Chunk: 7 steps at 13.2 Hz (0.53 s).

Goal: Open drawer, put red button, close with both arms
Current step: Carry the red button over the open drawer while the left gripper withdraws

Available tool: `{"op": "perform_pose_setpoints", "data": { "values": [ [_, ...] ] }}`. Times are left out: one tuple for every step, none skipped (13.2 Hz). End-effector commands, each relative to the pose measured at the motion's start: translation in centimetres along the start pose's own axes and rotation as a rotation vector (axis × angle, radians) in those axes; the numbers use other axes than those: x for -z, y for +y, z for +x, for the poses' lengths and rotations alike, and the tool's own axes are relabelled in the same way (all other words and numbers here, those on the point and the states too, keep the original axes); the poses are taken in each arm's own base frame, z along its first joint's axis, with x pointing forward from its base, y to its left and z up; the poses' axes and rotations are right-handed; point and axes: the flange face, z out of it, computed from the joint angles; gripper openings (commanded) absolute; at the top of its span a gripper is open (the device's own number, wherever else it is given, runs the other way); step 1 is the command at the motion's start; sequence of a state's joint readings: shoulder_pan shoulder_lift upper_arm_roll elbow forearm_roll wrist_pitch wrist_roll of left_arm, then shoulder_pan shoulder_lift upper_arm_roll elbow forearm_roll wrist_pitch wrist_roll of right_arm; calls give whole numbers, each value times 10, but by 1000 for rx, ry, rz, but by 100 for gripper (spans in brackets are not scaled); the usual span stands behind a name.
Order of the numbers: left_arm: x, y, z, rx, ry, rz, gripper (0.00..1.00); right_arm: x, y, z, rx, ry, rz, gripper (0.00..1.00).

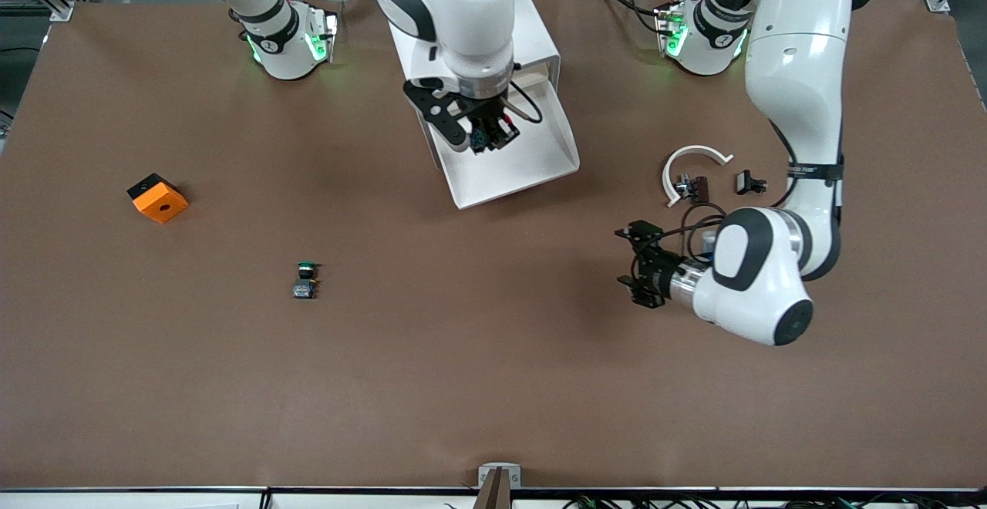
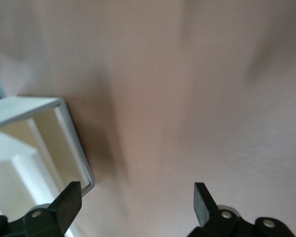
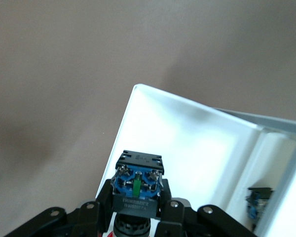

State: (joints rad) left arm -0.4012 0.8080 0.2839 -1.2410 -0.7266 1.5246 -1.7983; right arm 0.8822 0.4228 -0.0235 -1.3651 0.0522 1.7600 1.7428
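My right gripper [image 1: 488, 133] hangs over the pulled-out white drawer [image 1: 532, 166] and is shut on the red button [image 1: 483, 139]. In the right wrist view the red button [image 3: 137, 178] shows its blue-grey base and black body between the fingers of my right gripper [image 3: 137, 196], with a bit of red cap below, over the drawer's floor [image 3: 187, 143]. My left gripper [image 1: 626, 259] is open and empty over bare table, toward the left arm's end from the drawer. The left wrist view shows my left gripper [image 2: 138, 197] with jaws wide apart and the drawer's corner [image 2: 64, 126].
A green-capped switch [image 1: 305, 279] and an orange block [image 1: 158, 197] lie toward the right arm's end. A white curved piece [image 1: 694, 163] and small black parts [image 1: 749, 181] lie beside the left arm. A small dark and blue shape [image 3: 256, 205] shows at the drawer's inner wall.
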Motion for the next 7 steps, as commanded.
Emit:
{"op": "perform_pose_setpoints", "data": {
  "values": [
    [41, -10, 12, -81, 24, -70, 100, -23, -6, -1, -30, 1, -21, 0],
    [52, -12, 15, -118, 22, -86, 100, -35, -6, -3, -26, 5, -34, 0],
    [72, -19, 19, -139, 14, -116, 100, -46, -6, -7, -21, 6, -31, 0],
    [84, -21, 23, -163, 13, -134, 100, -56, -5, -9, -18, 5, -27, 0],
    [100, -28, 25, -209, 11, -160, 100, -64, -6, -10, -17, 6, -29, 0],
    [113, -34, 28, -253, 12, -180, 100, -70, -6, -17, -8, 7, -35, 0],
    [119, -37, 29, -281, 13, -188, 100, -79, -6, -23, 1, 10, -46, 0]
  ]
}}
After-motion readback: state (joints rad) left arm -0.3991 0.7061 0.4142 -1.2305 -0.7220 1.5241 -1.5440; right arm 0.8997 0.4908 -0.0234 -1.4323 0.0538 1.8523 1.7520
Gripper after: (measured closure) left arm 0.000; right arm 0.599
